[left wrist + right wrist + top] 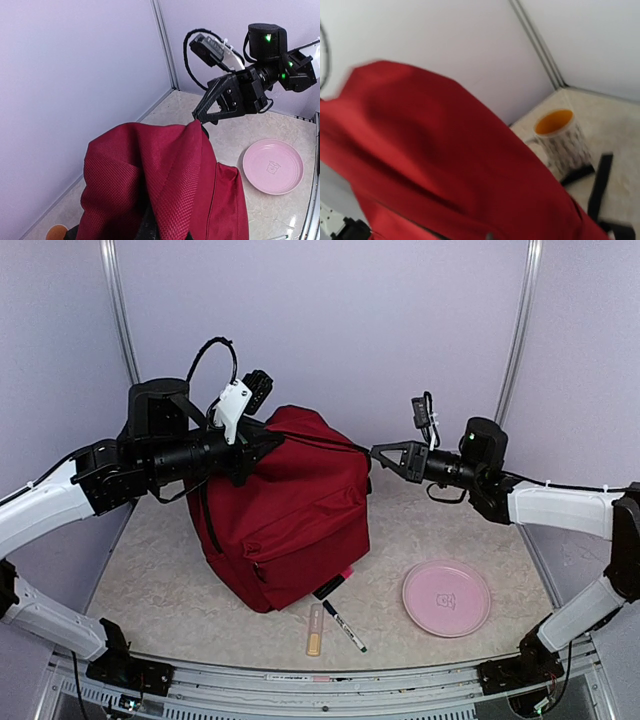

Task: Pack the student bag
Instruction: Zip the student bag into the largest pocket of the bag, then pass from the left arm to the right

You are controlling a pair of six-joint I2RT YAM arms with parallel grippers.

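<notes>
Entry: the student bag stood near the middle of the table, leaning a little, its front pocket facing the arm bases.

Left gripper: jaws clenched on a fold of red fabric at the top left of the bag. In the left wrist view the cloth bunched up from between them.

Right gripper: jaws pinched shut on the top right edge. The cloth rose to a peak at its tip, so you appeared to be holding the mouth stretched between the two arms.

Handling, as a judgement: the bag was soft woven cloth, sagging and creasing wherever it was unsupported. It looked light and mostly empty. It would not hold its own shape, and one released pinch would probably let the opening collapse. Thin folds can slip out of narrow jaws, so you would do better to grip a doubled hem or the zip seam than a single layer.

Nearby: a marker and a small tube lay just in front of the bag, a pink plate lay to the right, and a mug stood behind it.
</notes>
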